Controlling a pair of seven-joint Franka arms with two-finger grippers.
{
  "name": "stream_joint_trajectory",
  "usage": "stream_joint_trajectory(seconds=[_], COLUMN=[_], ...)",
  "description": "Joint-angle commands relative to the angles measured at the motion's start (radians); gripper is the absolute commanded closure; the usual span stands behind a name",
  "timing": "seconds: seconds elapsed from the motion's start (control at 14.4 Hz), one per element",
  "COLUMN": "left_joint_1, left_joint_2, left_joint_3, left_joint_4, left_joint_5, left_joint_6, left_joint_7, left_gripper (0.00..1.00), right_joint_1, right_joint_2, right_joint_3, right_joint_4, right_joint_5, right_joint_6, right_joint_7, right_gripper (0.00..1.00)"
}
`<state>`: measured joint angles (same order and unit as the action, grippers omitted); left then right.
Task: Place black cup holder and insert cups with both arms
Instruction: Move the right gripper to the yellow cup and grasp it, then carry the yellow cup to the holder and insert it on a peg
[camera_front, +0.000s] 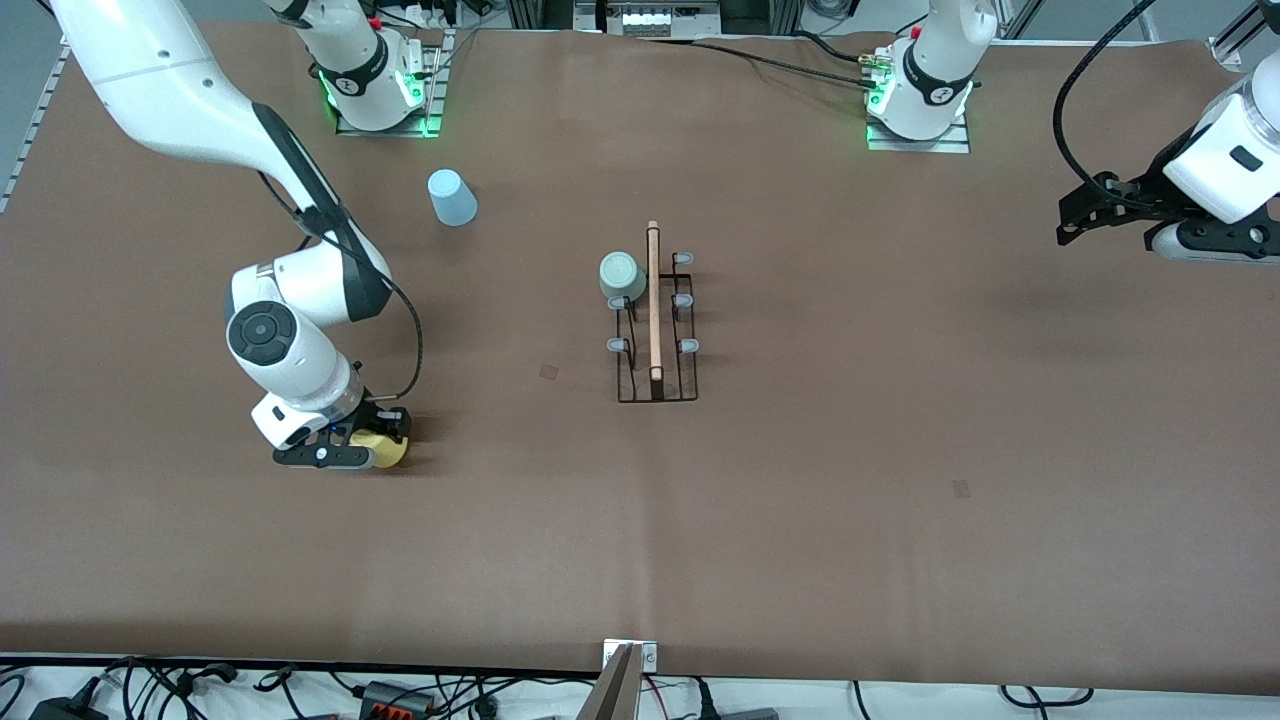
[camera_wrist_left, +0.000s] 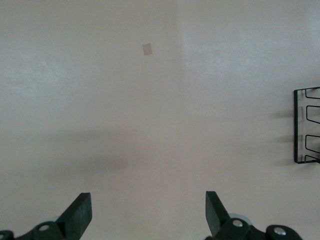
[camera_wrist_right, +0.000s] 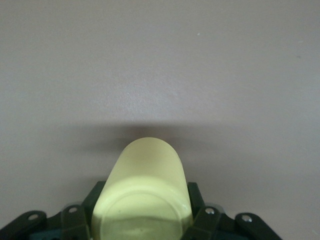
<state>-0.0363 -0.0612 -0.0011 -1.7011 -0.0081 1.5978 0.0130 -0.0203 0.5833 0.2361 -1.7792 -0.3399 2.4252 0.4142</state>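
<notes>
A: Quick one. Your right hand (camera_front: 378, 447) is clamped on the yellow cup (camera_front: 388, 450), low on the worktop (camera_front: 900, 480) toward the right arm's end, nearer the front edge than the holder. The right wrist view shows the yellow cup (camera_wrist_right: 145, 195) upside down between the fingers.

B: How will it handle?

A: Judging by looks: thin plain plastic, light, smooth, tapered. It'll likely flex if you squeeze hard and may slip along the taper. Take it across the body near the wider end, grip moderate.

B: Holder?

A: The black cup holder (camera_front: 655, 330) stands mid-worktop: black wire frame, light wooden rod along the top, pale-blue-tipped pegs on both sides. Looks stiff but light, so a hard push on a peg could shift it. The grey-green cup (camera_front: 622, 276) already sits on it, at the end farther from the front camera.

B: Other cup?

A: The light blue cup (camera_front: 452, 197) stands upside down near the right arm's base, toward the back edge.

B: Left arm?

A: Waiting. Your left hand (camera_front: 1090, 210) hangs over the left arm's end of the worktop, fingers (camera_wrist_left: 80, 212) spread wide, nothing in them.
</notes>
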Motion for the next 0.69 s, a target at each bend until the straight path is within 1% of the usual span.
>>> stream_joint_trajectory(seconds=[0.0,0.07,0.21,0.28,0.42,0.63], left_joint_1=[0.0,0.0,0.0,0.0,0.001,0.001], left_joint_2=[0.014,0.014,0.014,0.014,0.012,0.014], left_joint_3=[-0.002,0.0,0.0,0.0,0.0,0.0], left_joint_4=[0.034,0.034,0.034,0.034,0.034,0.034], left_joint_5=[-0.021,-0.021,-0.021,-0.021,-0.021,-0.021], left_joint_6=[-0.026,-0.026,-0.026,-0.026,-0.027,-0.027], left_joint_7=[-0.007,-0.007,-0.005,-0.005,-0.005,-0.005], left_gripper=[0.0,0.0,0.0,0.0,0.0,0.0], right_joint_1=[0.048,0.074,0.15,0.195,0.287,0.377], right_joint_2=[-0.156,-0.198,-0.232,-0.237,-0.224,-0.183], right_joint_3=[0.014,0.041,0.055,0.055,0.055,0.057], right_joint_4=[-0.022,-0.011,0.038,0.061,0.121,0.141], right_joint_5=[0.04,0.121,0.273,0.288,0.283,0.283], right_joint_6=[-0.163,-0.202,-0.225,-0.225,-0.219,-0.193], right_joint_7=[0.081,0.153,0.283,0.39,0.58,0.71], right_gripper=[0.95,0.95,0.95,0.95,0.95,0.94])
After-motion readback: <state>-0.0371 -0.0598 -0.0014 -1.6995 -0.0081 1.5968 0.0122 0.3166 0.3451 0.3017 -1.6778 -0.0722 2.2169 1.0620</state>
